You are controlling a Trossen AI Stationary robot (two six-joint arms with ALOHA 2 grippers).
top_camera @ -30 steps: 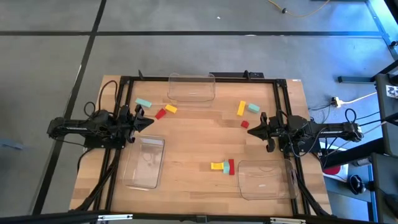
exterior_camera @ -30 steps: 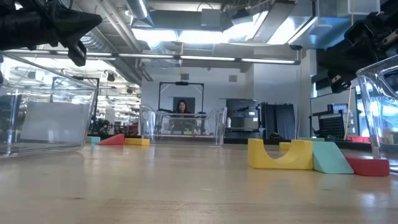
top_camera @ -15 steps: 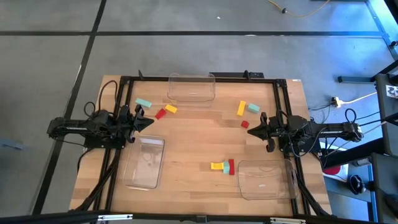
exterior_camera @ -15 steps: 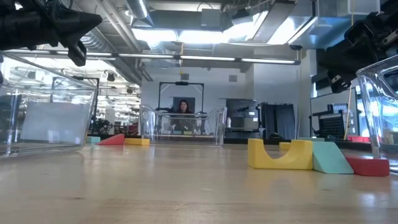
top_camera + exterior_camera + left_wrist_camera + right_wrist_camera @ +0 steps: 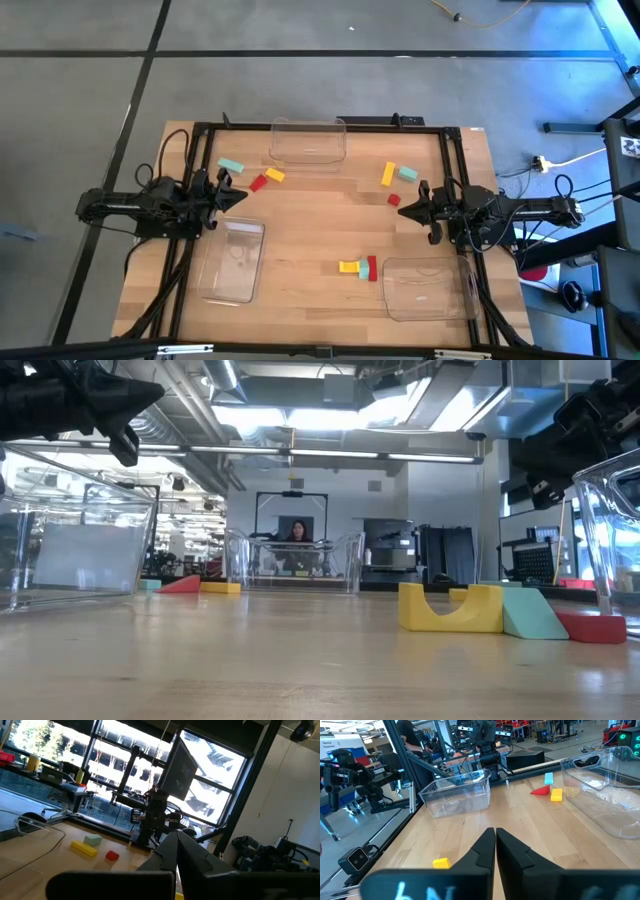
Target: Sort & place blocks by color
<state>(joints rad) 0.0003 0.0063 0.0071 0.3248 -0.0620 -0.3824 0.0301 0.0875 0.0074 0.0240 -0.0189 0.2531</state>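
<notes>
Small red, yellow and teal blocks lie flat on the wooden table in three groups. One group is a teal bar (image 5: 231,165), a red piece (image 5: 258,182) and a yellow piece (image 5: 274,175) at the far left. Another is a yellow bar (image 5: 388,173), a teal cube (image 5: 407,172) and a red cube (image 5: 394,199) at the far right. The third is a yellow arch (image 5: 450,608), a teal wedge (image 5: 535,615) and a red piece (image 5: 590,627) near the right tray. My left gripper (image 5: 243,197) (image 5: 176,836) hovers shut near the red piece. My right gripper (image 5: 404,212) (image 5: 495,831) hovers shut beside the red cube.
Three clear plastic trays stand on the table: one at the far edge (image 5: 308,140), one at the near left (image 5: 232,260), one at the near right (image 5: 428,287). A black frame (image 5: 320,125) runs around the tabletop. A person (image 5: 297,532) sits far behind the table.
</notes>
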